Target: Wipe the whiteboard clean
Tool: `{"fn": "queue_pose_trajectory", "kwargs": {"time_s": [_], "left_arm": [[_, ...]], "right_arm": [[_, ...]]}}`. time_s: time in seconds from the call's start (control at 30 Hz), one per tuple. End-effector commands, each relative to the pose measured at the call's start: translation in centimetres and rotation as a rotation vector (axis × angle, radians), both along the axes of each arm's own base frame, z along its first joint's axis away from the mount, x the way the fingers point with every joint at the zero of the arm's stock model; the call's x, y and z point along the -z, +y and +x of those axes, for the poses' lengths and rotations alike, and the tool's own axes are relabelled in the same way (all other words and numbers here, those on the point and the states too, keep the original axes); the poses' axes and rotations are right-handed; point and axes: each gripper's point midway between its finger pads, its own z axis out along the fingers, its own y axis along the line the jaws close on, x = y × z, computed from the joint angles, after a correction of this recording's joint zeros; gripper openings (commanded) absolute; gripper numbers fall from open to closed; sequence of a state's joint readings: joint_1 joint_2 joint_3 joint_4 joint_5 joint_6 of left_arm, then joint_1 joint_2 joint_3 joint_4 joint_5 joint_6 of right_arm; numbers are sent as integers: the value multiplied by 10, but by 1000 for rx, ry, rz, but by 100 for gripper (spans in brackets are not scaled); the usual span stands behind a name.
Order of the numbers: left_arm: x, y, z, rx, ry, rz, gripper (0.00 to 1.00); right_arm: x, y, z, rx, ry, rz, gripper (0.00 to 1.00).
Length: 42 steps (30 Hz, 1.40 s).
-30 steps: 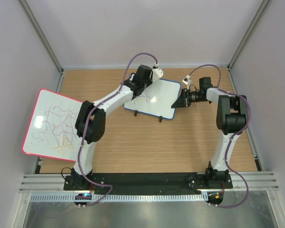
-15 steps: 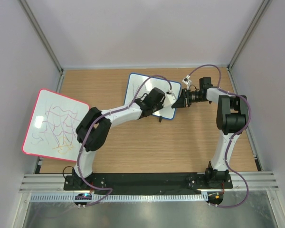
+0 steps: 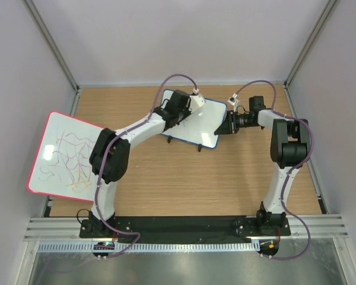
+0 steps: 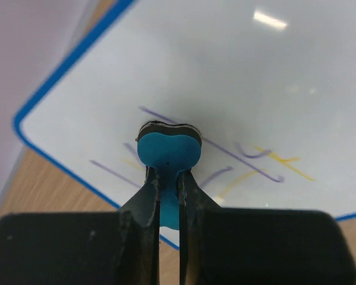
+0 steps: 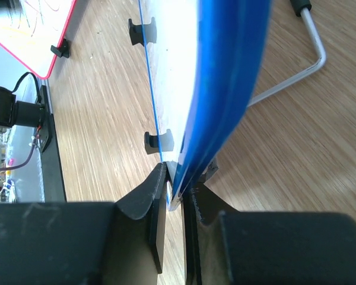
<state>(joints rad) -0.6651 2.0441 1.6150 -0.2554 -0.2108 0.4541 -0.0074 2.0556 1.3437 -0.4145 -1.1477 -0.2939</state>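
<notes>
Sitting in the upper middle of the overhead view, the blue-framed whiteboard (image 3: 203, 123) is resting on the wooden table (image 3: 166, 178) between the two arms, with its small black feet (image 3: 198, 148) showing along its lower edge. In the left wrist view its white surface (image 4: 255, 71) is carrying thin purple and yellow pen strokes (image 4: 249, 163) near the lower middle of the frame. The left gripper (image 3: 179, 108) is reaching over the board's upper left part in the overhead view. Its jaws are standing narrow, pinching the stem of a blue eraser (image 4: 168, 151) whose rounded head, backed by a dark pad, is pressing against the board right at the purple lines. The right gripper (image 3: 226, 126) is coming in from the right of the overhead view and gripping the board's right edge. In the right wrist view its jaws are closing tightly on the blue frame (image 5: 225, 83), seen edge-on and running up the centre of the frame. A bent metal rod (image 5: 311, 62) is lying on the wood at the upper right there. A larger red-framed board (image 3: 62, 154) with coloured scribbles is lying well apart at the left side of the overhead view.
</notes>
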Motion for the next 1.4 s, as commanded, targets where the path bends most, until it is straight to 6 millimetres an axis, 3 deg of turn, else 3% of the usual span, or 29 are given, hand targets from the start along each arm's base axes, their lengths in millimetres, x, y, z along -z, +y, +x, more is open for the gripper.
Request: {"fn": "queue_pose_trajectory", "kwargs": {"time_s": [0.0,0.13,0.23,0.37,0.47,0.6,0.8,1.03,1.27,1.37], "left_arm": [[-20,38,43,-110,-73,13,0],[-17,47,62,-140,-81,49,0],[-16,40,62,-126,-71,27,0],[-11,22,41,-68,-39,12,0],[-5,0,14,-5,-7,-4,0],[24,-31,-33,89,72,-5,0],[55,-53,-58,142,131,20,0],[33,-42,-36,99,75,12,0],[13,34,33,-91,20,-7,0],[-2,44,48,-112,-20,-7,0]], "right_arm": [[-17,0,4,-11,-92,-28,1],[-17,0,4,-10,-92,-30,1],[-17,0,4,-10,-91,-31,1],[-17,0,5,-9,-94,-31,1],[-17,0,5,-9,-92,-31,1],[-16,0,4,-10,-88,-31,1],[-17,0,5,-11,-92,-28,1],[-15,0,5,-8,-86,-34,1],[-14,0,5,-9,-85,-34,1],[-14,0,6,-8,-88,-35,1]]}}
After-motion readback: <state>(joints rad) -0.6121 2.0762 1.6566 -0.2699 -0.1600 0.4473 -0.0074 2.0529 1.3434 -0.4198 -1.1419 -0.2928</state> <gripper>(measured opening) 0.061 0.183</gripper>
